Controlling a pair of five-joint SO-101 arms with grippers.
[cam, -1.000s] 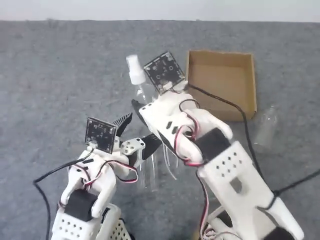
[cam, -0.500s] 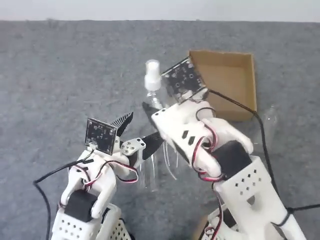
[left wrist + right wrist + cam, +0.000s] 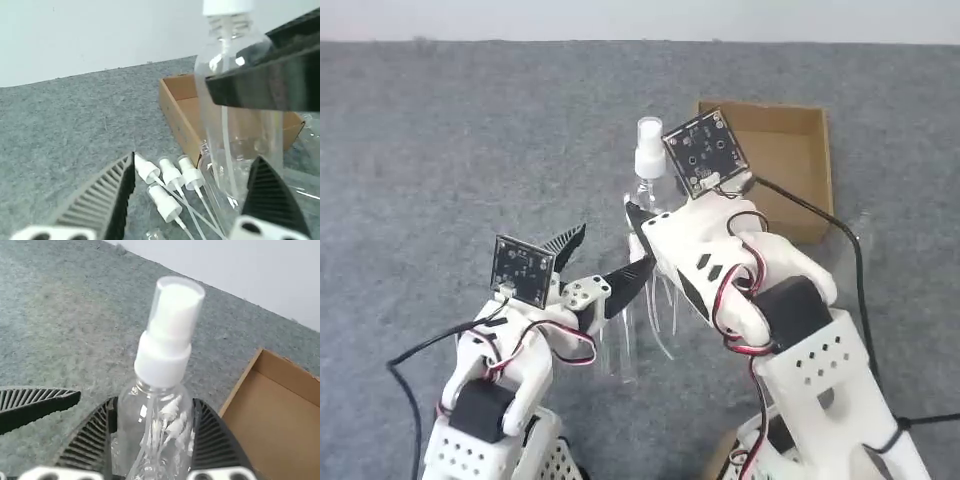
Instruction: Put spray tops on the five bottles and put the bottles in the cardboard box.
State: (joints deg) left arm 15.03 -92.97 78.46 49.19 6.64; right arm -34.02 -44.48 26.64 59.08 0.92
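Right gripper [image 3: 646, 215] clamps a bottle [image 3: 155, 415], spray top uppermost, just left of the cardboard box [image 3: 775, 160]. Left gripper [image 3: 606, 254], nearer, fingers spread, empty, above loose spray tops [image 3: 170, 180].

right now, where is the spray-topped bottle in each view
High view: the spray-topped bottle stands upright mid-picture, beside the cardboard box.
Left wrist view: it is close up, in front of the box and over the loose spray tops.
Right wrist view: it is held in the right gripper, with the box beyond.
Shared landmark: the cardboard box.
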